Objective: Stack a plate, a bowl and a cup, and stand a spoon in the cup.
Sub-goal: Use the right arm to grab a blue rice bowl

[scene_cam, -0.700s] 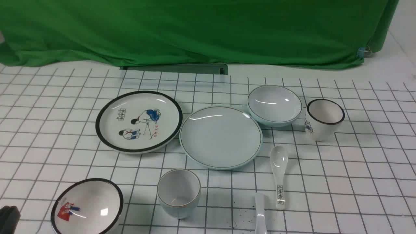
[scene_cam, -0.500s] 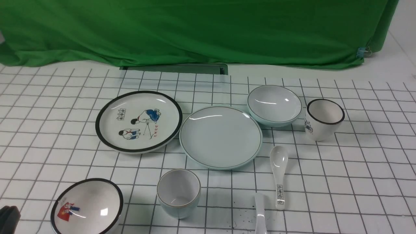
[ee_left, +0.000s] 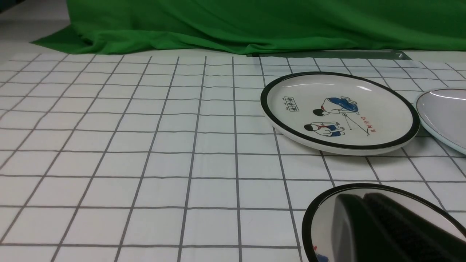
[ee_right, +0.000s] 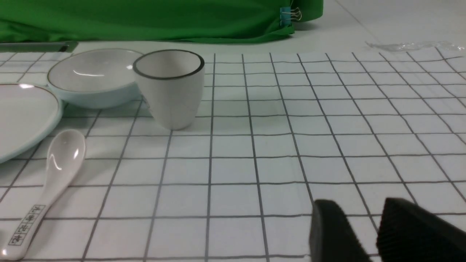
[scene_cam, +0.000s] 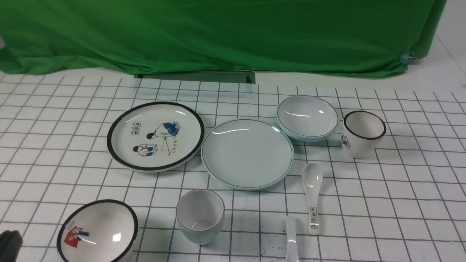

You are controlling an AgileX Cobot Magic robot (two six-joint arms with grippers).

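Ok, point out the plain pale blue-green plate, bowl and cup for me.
plate (scene_cam: pixel 247 154): front view, flat middle
bowl (scene_cam: pixel 308 117): front view, white inside
cup (scene_cam: pixel 200 236): front view, outer wall below the rim

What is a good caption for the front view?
Pale plate, bowl and cup stand unstacked on the grid-lined table, among black-rimmed dishes and two white spoons.

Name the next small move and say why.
Probably bring the right gripper over toward the pale blue-green bowl: it sits empty beside the plain pale blue-green plate, which lies bare, and that gripper's fingers stand apart, holding nothing.
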